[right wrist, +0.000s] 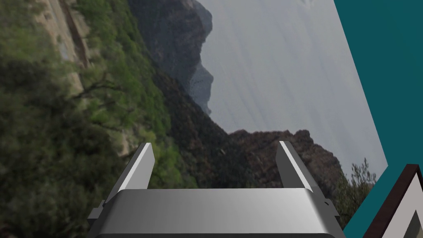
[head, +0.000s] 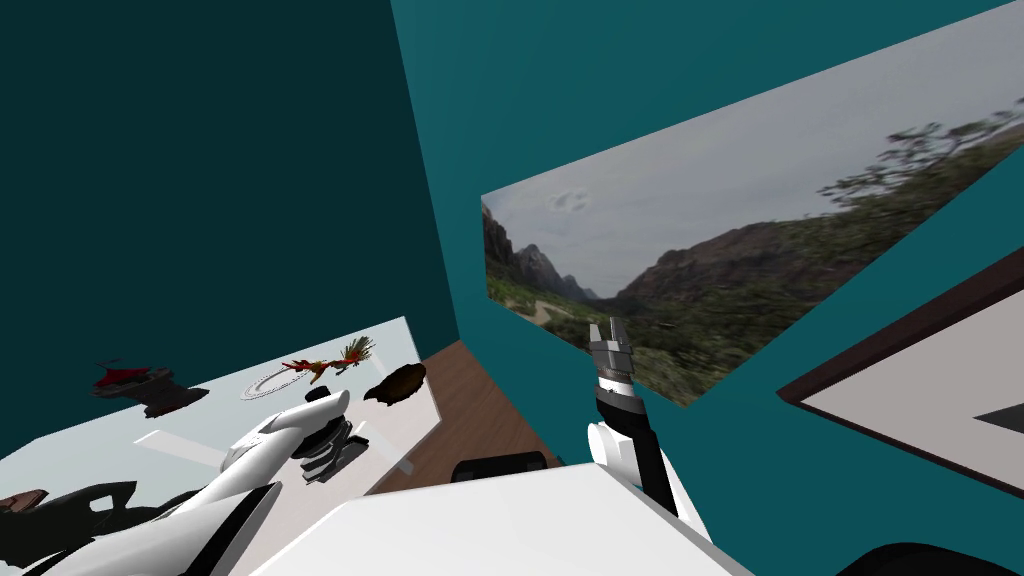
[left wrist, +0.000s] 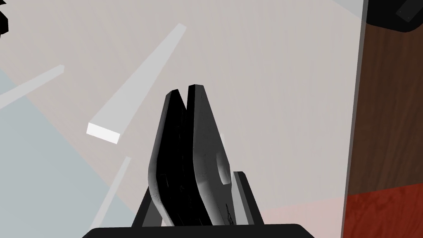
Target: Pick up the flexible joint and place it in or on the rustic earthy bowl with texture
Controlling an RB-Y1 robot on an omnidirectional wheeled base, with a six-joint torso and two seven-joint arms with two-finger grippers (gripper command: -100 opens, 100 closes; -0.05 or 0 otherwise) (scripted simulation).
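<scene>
My left gripper (left wrist: 194, 186) is shut on the flexible joint (left wrist: 198, 144), a black and grey ribbed piece whose sides its fingers (left wrist: 244, 194) press. In the head view the joint (head: 327, 450) hangs under my left hand just above the pale table (head: 200, 420). The bowl (head: 397, 383), dark brown and rough, sits near the table's far right corner, a little beyond the joint. My right gripper (head: 610, 332) is raised in front of a landscape picture on the wall and is open, its fingers (right wrist: 142, 165) wide apart with nothing between them.
On the table lie a thin ring (head: 270, 383), a red and green ornament (head: 332, 364), a dark red object on a base (head: 140, 387) and black shapes (head: 70, 510) near the front. The table's edge (left wrist: 356, 124) borders brown wood floor (head: 480, 410). Teal walls stand close.
</scene>
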